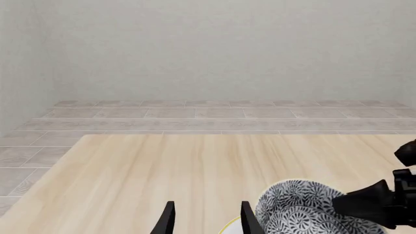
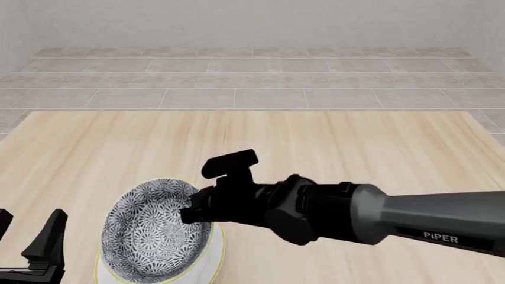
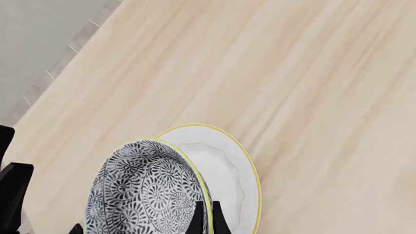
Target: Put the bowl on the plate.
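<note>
The grey-and-white patterned bowl (image 2: 154,231) is tilted over the white plate (image 2: 214,260), whose yellow-rimmed edge shows beneath it near the table's front left. My right gripper (image 2: 193,213) is shut on the bowl's right rim. In the right wrist view its fingertips (image 3: 205,220) pinch the bowl (image 3: 146,190) at the rim, with the plate (image 3: 227,170) partly covered below. I cannot tell if bowl and plate touch. My left gripper (image 2: 28,232) stands open and empty just left of the bowl. The left wrist view shows that gripper (image 1: 206,220), the bowl (image 1: 299,209) and a sliver of plate (image 1: 229,227).
The light wooden table (image 2: 355,148) stretches away to its far edge, with a tiled floor (image 2: 252,83) and a pale wall behind. The right arm (image 2: 410,216) reaches across the table's front from the right.
</note>
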Action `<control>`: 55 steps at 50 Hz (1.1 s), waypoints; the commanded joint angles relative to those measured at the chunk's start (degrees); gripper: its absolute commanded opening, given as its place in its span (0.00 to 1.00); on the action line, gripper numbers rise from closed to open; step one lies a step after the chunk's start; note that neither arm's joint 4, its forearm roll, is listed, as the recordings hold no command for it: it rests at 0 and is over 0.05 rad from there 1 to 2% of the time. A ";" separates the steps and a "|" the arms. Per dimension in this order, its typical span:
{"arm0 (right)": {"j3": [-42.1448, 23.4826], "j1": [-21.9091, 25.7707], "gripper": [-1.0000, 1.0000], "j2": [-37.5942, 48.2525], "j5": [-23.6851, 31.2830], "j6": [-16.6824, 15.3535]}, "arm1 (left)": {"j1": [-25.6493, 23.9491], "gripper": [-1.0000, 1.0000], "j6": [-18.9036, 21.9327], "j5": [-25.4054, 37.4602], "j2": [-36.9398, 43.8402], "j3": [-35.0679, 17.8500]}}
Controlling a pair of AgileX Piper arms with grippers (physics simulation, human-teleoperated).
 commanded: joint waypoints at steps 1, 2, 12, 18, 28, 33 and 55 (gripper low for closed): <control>-0.65 -0.28 0.00 1.12 -0.63 0.18 | 0.00 1.00 0.00 0.00 0.00 0.00; -0.69 -0.31 0.00 1.23 -0.65 0.26 | 0.00 1.00 0.00 0.00 0.00 0.00; -1.25 -0.40 0.00 2.20 -0.61 0.25 | 0.00 1.00 0.00 0.00 0.00 0.00; -1.24 0.06 0.00 2.50 -0.83 0.63 | 0.00 1.00 0.00 0.00 0.00 0.00; -1.13 0.29 0.00 3.12 -1.38 1.15 | 0.00 1.00 0.00 0.00 0.00 0.00; -1.27 0.18 0.00 3.42 -1.49 1.11 | 0.00 1.00 0.00 0.00 0.00 0.00; -2.04 0.45 0.00 4.91 -1.63 1.05 | 0.00 1.00 0.00 0.00 0.00 0.00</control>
